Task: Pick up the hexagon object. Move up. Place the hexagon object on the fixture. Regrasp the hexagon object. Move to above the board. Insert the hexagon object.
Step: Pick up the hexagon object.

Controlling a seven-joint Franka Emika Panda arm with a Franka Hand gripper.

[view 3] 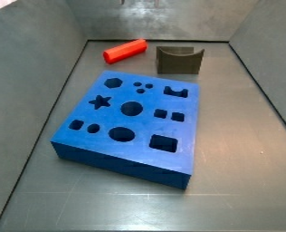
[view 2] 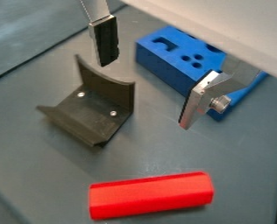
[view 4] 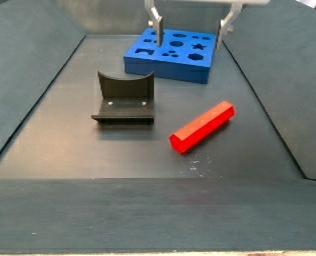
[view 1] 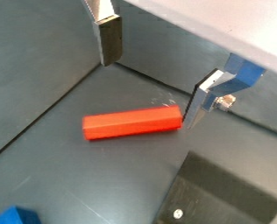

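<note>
The hexagon object (view 4: 204,127) is a plain red bar lying flat on the dark floor, beside the fixture (view 4: 123,98). My gripper (view 4: 192,22) hangs high above the floor, open, with nothing between its fingers. In both wrist views the bar (view 1: 131,122) (view 2: 149,194) lies below the open fingers (view 1: 110,39), apart from them. The fixture (view 2: 92,109) is a small dark block with a curved notch, standing near the blue board (view 2: 176,79). A side view shows the board (view 3: 109,161) with its many shaped holes, the bar (view 3: 126,50) and the fixture (view 3: 178,60) beyond it.
Sloping grey walls (view 3: 61,72) enclose the floor on all sides. The board (view 4: 161,62) takes up one end of the bin; the bar and the fixture lie at the other end, a short gap between them.
</note>
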